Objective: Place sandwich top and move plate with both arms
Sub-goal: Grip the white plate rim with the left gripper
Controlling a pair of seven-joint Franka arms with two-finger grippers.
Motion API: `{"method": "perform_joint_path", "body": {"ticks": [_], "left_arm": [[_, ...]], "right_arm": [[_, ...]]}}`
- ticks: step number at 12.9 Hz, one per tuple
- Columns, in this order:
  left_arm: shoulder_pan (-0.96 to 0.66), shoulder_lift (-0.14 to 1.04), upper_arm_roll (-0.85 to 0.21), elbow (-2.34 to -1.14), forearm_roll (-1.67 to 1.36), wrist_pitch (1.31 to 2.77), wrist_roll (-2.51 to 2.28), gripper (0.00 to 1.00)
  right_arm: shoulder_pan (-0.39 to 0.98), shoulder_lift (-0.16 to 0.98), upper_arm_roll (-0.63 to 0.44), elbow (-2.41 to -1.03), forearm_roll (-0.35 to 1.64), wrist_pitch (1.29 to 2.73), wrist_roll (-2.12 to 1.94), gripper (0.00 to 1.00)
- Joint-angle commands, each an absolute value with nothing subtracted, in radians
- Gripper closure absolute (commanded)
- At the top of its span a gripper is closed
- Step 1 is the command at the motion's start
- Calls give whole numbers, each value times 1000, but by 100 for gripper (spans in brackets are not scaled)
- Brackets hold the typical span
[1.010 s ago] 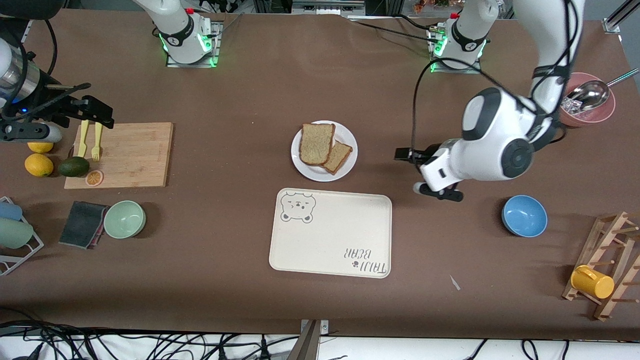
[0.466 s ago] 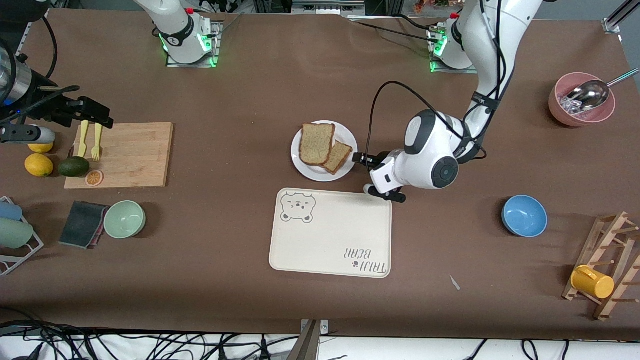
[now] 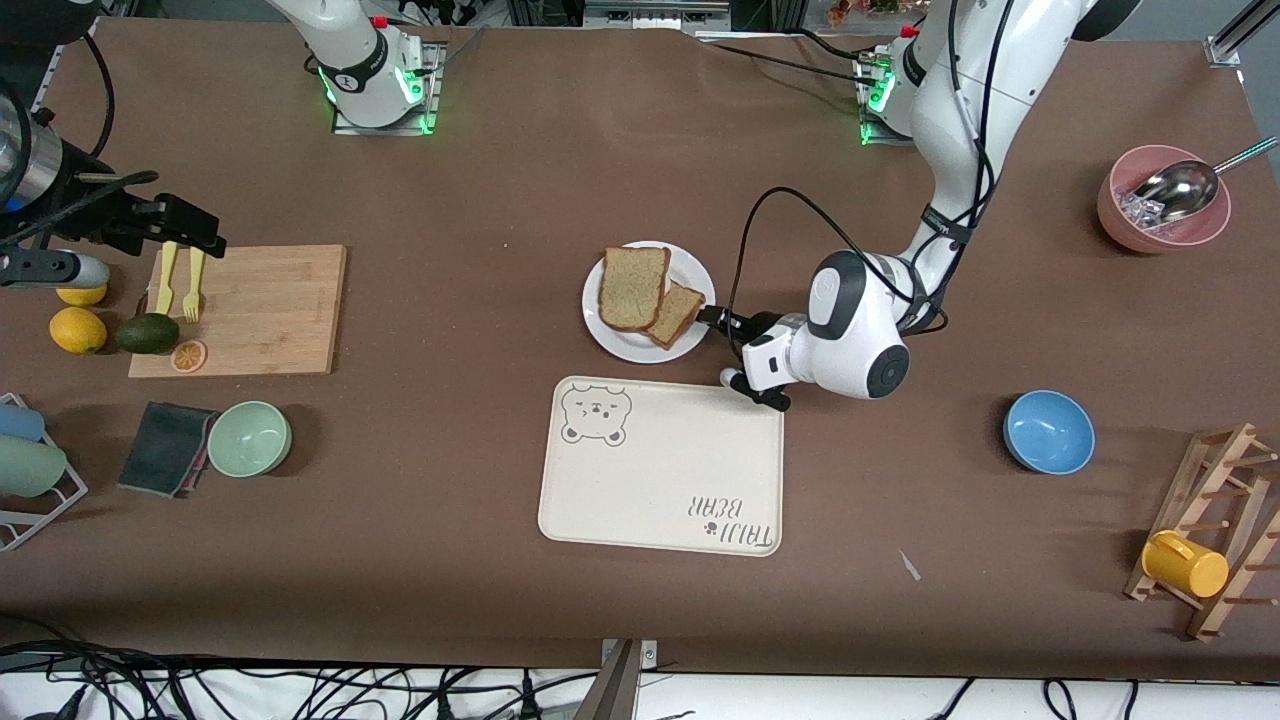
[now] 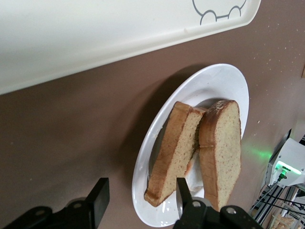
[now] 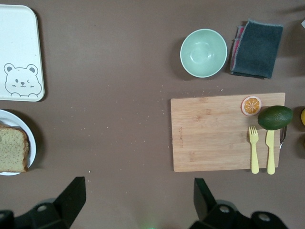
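Left gripper [image 3: 712,318] reached plate [image 3: 620,345] | brown table [image 3: 480,200]

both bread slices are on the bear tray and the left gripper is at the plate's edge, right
Not quite. The front view shows both bread slices on the white plate, not the bear tray, which holds nothing. The left gripper is at the plate's edge.

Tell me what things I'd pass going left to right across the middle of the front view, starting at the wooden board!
Rectangular bamboo cutting board → round white plate → larger tan bread slice → smaller darker bread slice → left gripper at the plate's edge → round blue bowl.
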State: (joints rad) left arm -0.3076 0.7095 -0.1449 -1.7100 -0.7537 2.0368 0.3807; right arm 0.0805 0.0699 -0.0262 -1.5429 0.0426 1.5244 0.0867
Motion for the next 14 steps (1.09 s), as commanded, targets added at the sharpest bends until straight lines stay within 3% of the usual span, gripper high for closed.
{"method": "perform_joint_path", "body": {"ticks": [1, 4, 7, 10, 12, 14], "left_arm": [[-304, 712, -150, -1768, -859, 2104, 520, 42], [-301, 721, -150, -1796, -911, 2117, 613, 56], [-302, 724, -150, -1796, -933, 2118, 624, 61], [-307, 727, -150, -1796, -945, 2120, 660, 80], [-307, 732, -150, -1796, -945, 2120, 673, 100], [-302, 730, -150, -1796, -945, 2117, 693, 100]], "right_arm": [[72, 61, -21, -1549, 48, 1534, 69, 0], [77, 64, -20, -1549, 48, 1558, 69, 0], [77, 69, -20, -1549, 45, 1559, 71, 0], [77, 69, -18, -1549, 31, 1559, 72, 0], [77, 69, -17, -1549, 17, 1559, 78, 0], [77, 69, -17, -1549, 15, 1559, 78, 0]]}}
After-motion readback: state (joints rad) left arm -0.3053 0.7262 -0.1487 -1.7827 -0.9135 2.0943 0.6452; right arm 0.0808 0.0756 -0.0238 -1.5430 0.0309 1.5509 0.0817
